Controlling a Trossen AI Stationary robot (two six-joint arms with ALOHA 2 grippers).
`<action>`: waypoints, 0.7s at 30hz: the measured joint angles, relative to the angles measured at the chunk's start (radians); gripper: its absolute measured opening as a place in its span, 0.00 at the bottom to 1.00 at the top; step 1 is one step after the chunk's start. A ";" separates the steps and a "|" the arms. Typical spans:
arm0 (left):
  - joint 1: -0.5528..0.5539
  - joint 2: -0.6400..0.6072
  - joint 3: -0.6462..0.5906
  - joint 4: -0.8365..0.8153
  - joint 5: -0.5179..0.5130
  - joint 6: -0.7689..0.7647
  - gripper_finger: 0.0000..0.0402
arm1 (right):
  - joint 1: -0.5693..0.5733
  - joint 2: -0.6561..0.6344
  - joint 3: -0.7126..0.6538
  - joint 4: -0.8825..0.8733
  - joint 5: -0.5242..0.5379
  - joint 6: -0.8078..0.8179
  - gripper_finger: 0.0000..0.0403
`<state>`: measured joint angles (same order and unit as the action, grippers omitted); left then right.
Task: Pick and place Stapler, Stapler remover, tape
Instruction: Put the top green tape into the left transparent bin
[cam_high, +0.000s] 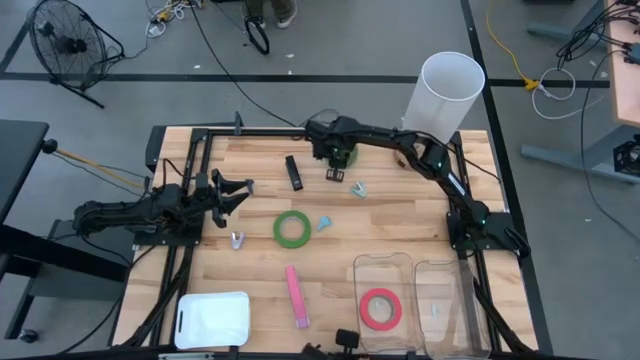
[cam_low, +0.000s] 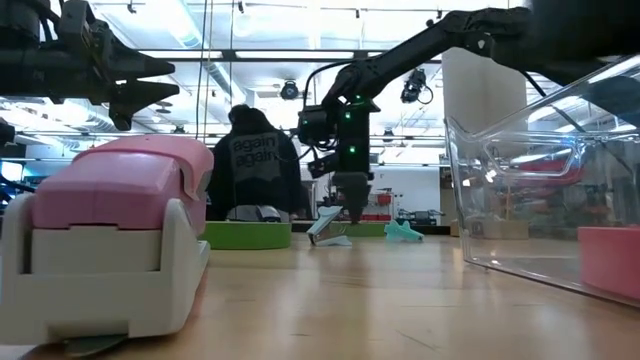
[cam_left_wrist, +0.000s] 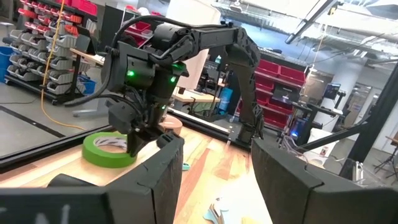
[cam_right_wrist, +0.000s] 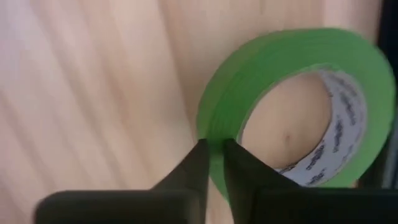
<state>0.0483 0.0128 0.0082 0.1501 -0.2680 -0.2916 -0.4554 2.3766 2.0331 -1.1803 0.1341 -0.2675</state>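
A green tape roll (cam_right_wrist: 261, 62) lies flat near the table's far edge, and my right gripper (cam_right_wrist: 214, 149) is shut on it, reaching down from above (cam_high: 340, 158). A second green tape roll (cam_high: 292, 228) lies at mid-table. A red tape roll (cam_high: 381, 309) sits in a clear bin (cam_high: 385, 262). A pink stapler (cam_high: 297, 296) lies near the front edge and a black stapler (cam_high: 294, 172) lies left of the held roll. Small staple removers (cam_high: 358, 187) (cam_high: 325, 223) (cam_high: 237, 239) lie around. My left gripper (cam_high: 243, 190) waits open at the table's left, above the top. My right gripper pinches the green roll's wall (cam_right_wrist: 217, 134), one finger (cam_right_wrist: 198, 168) outside the ring and the other (cam_right_wrist: 242, 171) inside its open centre. The fingers point down from above. The roll lies flat on the wood.
A tall white cylinder (cam_high: 445, 90) stands at the far right corner. A second clear bin (cam_high: 450, 300) stands beside the first at the front right. A white flat block (cam_high: 212, 318) lies at the front left. In the low view a person (cam_low: 255, 165) stands beyond the table.
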 joint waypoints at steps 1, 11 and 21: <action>0.000 0.000 0.000 0.000 0.000 0.000 0.49 | 0.000 -0.001 0.000 -0.017 -0.013 -0.001 0.04; 0.000 0.000 0.000 -0.008 0.002 -0.001 0.49 | 0.068 -0.005 0.000 -0.040 -0.013 0.009 0.03; 0.000 0.000 0.000 -0.008 0.002 -0.004 0.49 | 0.076 -0.036 -0.002 -0.034 -0.047 0.032 0.07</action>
<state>0.0483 0.0129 0.0082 0.1420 -0.2657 -0.2957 -0.3798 2.3405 2.0312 -1.2147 0.0872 -0.2359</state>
